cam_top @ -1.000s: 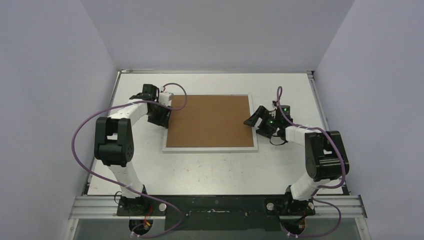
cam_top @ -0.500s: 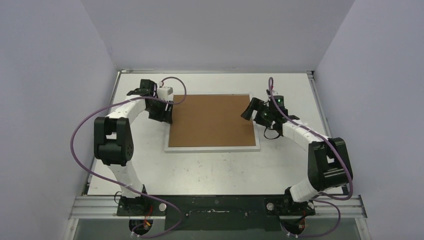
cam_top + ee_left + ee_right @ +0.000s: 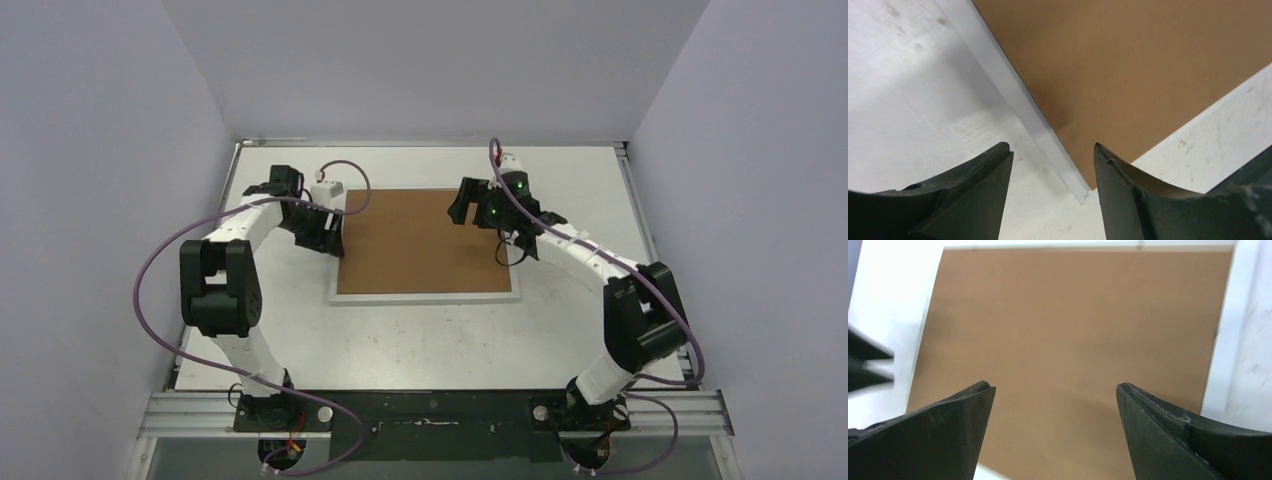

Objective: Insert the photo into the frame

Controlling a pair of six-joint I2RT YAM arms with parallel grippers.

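The frame [image 3: 425,250] lies flat on the table with its brown board up and its thin white edge [image 3: 1013,85] around it. The photo is hidden. My left gripper [image 3: 328,238] is open at the frame's left edge. In the left wrist view one corner of the frame [image 3: 1081,191] lies on the table just beyond the gap of that gripper [image 3: 1052,146]. My right gripper [image 3: 460,207] hovers over the board's far right part, open wide and holding nothing. In the right wrist view mostly brown board [image 3: 1073,325] shows past the right gripper [image 3: 1054,386].
The white table [image 3: 420,340] is closed in by pale walls on three sides. A metal rail [image 3: 430,410] with both arm bases runs along the near edge. Purple cables [image 3: 150,280] loop off each arm.
My right gripper has swung from the frame's right edge up and left over the board. The left gripper's jaws have spread wider beside the left edge.
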